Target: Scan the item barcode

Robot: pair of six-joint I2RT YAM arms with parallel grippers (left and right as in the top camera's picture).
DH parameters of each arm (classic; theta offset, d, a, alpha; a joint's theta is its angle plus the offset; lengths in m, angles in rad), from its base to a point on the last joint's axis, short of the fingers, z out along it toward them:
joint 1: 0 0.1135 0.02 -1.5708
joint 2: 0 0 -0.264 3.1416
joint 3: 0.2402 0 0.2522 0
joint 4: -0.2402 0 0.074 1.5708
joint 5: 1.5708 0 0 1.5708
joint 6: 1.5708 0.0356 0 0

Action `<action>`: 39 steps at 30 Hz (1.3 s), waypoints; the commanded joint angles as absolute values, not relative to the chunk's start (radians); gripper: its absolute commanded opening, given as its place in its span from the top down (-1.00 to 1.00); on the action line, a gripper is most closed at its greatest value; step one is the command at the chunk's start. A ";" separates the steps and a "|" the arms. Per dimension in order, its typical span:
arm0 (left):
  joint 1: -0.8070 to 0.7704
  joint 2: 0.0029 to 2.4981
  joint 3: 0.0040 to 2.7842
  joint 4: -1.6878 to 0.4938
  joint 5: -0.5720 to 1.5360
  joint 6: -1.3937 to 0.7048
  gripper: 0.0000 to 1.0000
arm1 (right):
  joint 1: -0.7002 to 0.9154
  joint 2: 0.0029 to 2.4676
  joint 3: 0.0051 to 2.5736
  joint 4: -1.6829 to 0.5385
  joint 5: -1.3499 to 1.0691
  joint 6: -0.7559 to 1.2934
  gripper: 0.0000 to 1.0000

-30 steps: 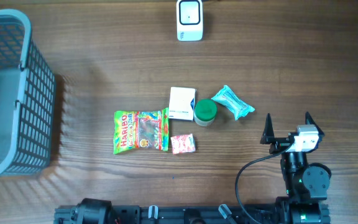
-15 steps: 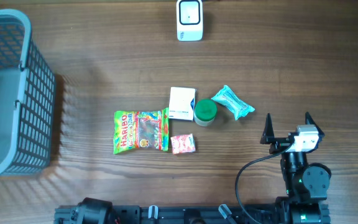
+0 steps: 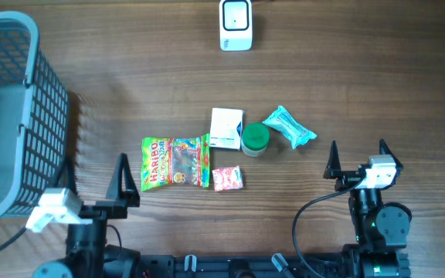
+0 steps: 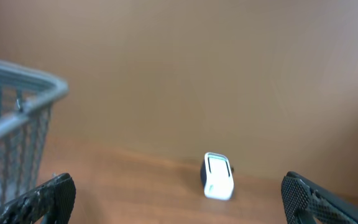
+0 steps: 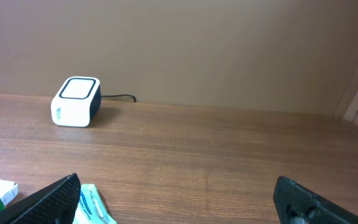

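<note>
Several items lie mid-table: a Haribo bag (image 3: 174, 163), a white box (image 3: 226, 128), a green-lidded jar (image 3: 255, 140), a teal packet (image 3: 290, 127) and a small pink packet (image 3: 227, 178). The white barcode scanner (image 3: 236, 25) stands at the far edge and also shows as the scanner (image 4: 218, 177) and the scanner (image 5: 76, 101). My left gripper (image 3: 95, 181) hangs open and empty at the near left, beside the basket. To the right of the teal packet, my right gripper (image 3: 358, 154) is open and empty. The teal packet (image 5: 92, 202) lies just outside its left fingertip (image 5: 48, 202).
A grey mesh basket (image 3: 22, 116) fills the left side of the table; its rim (image 4: 17, 124) is close on the left in the left wrist view. The scanner's cable (image 5: 120, 98) trails off behind it. Bare wood lies between the right gripper's fingers.
My left arm has come down into the overhead view at the near left, next to the basket. The right arm and the items have not moved.
</note>
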State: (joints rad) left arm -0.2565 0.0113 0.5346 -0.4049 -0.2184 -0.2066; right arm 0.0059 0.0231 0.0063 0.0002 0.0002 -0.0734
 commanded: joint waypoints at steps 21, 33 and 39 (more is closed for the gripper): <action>-0.263 0.007 0.290 -0.723 -0.311 -0.297 -1.00 | 0.009 0.024 0.005 0.006 -0.008 -0.078 -0.99; -0.263 0.007 0.290 -0.952 -0.311 -0.296 -1.00 | 0.008 0.024 0.005 0.025 0.203 -1.341 -0.99; -0.263 0.007 0.290 -0.952 -0.311 -0.296 -1.00 | 0.008 0.024 0.005 0.031 0.190 -2.118 -0.99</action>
State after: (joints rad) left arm -0.2562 0.0109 0.2871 -0.9504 -0.3130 -0.2916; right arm 0.0059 0.0235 0.0063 0.0219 0.1856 -1.6600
